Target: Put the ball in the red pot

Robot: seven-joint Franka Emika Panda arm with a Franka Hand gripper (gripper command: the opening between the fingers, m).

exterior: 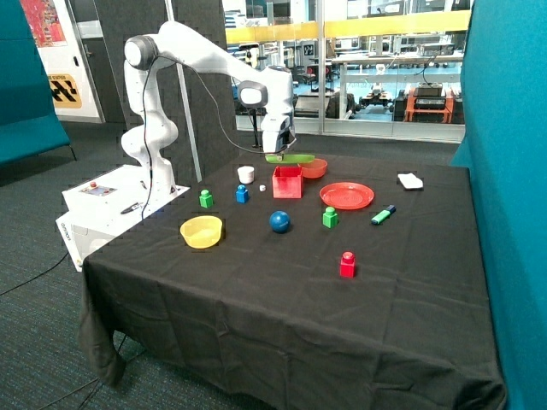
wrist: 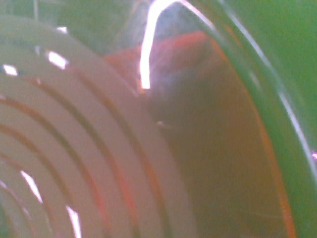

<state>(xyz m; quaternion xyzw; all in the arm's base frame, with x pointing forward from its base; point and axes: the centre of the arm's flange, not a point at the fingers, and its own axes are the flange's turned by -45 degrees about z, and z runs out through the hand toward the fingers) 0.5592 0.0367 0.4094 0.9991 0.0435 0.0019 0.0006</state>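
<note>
The dark blue ball (exterior: 279, 221) lies on the black cloth near the table's middle, in front of the red pot (exterior: 287, 182). The pot is a square red box standing open and upright. My gripper (exterior: 279, 152) hangs just above the pot's back edge, shut on the rim of a flat green plate (exterior: 290, 158). It holds the plate level over the pot. In the wrist view the see-through green plate (wrist: 277, 59) fills the picture, with a red shape showing through it. The ball is well over a hand's width from the gripper, untouched.
A red bowl (exterior: 314, 168) sits behind the pot and a flat red plate (exterior: 347, 195) beside it. A yellow bowl (exterior: 202, 231), a white cup (exterior: 246, 174), green blocks (exterior: 206, 199) (exterior: 330, 217), a blue block (exterior: 242, 194), a red block (exterior: 347, 264) and a marker (exterior: 383, 214) lie around.
</note>
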